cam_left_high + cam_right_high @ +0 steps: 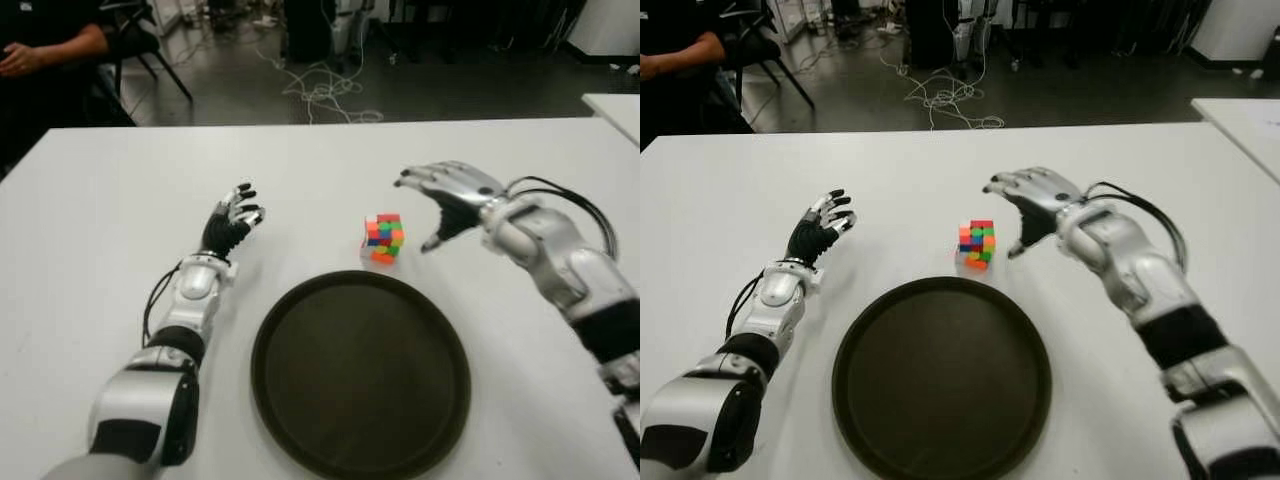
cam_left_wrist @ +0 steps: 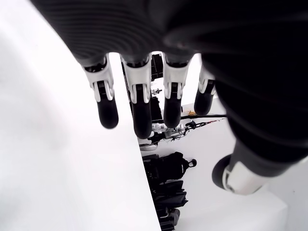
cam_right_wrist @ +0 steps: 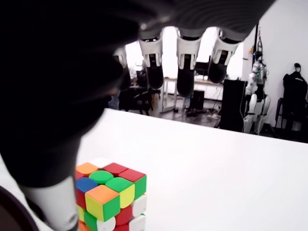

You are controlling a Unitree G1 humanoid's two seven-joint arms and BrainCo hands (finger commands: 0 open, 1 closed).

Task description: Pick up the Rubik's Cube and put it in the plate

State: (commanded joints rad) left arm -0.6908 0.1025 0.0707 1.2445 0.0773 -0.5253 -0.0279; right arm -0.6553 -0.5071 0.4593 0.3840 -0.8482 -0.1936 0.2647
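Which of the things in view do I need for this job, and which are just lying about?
For the job:
- cube, on the table, just beyond the plate
- plate, holding nothing
- right hand, open, beside the cube and not touching it

Not part of it:
- left hand, open, idle left of the plate
- cables on the floor behind
- person, seated far left

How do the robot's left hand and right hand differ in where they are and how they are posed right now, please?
The right hand is raised beside the Rubik's Cube, fingers arched toward it; the left hand shows farther off, on the cube's other side. The right hand reaches toward the cube, while the left hand points away across the table. Both are open and hold nothing; the plate is empty.
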